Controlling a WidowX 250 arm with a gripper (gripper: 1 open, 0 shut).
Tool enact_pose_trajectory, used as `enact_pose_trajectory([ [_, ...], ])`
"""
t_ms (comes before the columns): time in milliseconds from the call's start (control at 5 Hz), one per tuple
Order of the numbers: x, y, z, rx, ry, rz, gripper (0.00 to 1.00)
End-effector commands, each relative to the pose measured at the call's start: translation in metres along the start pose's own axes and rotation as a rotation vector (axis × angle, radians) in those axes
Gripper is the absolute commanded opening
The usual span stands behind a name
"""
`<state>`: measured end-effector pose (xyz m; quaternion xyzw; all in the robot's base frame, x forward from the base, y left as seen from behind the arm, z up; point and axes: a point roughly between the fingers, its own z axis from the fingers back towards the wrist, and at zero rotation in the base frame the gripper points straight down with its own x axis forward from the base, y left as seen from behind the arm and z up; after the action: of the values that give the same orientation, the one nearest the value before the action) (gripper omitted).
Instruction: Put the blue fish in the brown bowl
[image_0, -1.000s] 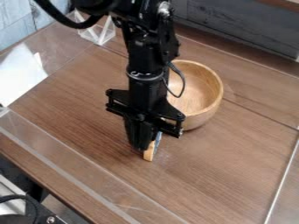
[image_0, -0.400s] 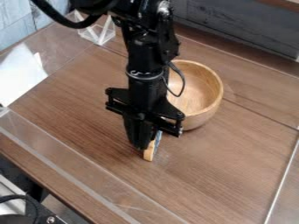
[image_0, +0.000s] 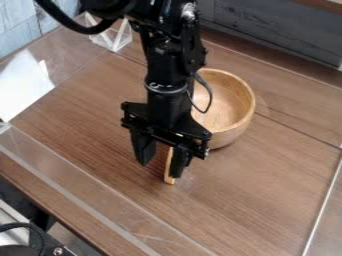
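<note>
the blue fish (image_0: 170, 172) is down on the wooden surface (image_0: 254, 200), sitting right between the two fingers of the tool (image_0: 162, 164). only a sliver of it shows, mostly the tan wooden edge poking out low between the fingers, so i can't really make out its blue face from this angle. it's clearly outside the brown bowl (image_0: 230, 108), on the near side of it and a bit to the left in the picture.

the tool is spread wide, fingers well apart on either side of the fish, so it isn't clamping anything. whether a finger is brushing the fish i can't tell, the gap is dark and small. fingertips sit right at the surface.

the bowl is just behind and to the right of the tool, near but apart from the fish. it looks like there's nothing in it, though the arm covers part of its left rim. further off on the left there's a white sheet (image_0: 23, 83) lying flat near the edge, well away from everything. a clear plastic-looking strip runs along the near edge of the surface.

the arm (image_0: 163, 50) comes in from the top of the frame and stands pretty much vertical, black, with cables looping around the top, tool pointing straight down over the fish.
</note>
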<state>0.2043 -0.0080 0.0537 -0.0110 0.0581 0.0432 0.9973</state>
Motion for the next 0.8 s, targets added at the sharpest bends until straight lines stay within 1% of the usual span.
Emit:
enact_pose_trajectory([
  [0, 0.004, -0.002, 0.012, 0.0, -0.056, -0.015, 0.0],
  [600, 0.006, -0.003, 0.024, -0.002, -0.06, -0.004, 0.0],
])
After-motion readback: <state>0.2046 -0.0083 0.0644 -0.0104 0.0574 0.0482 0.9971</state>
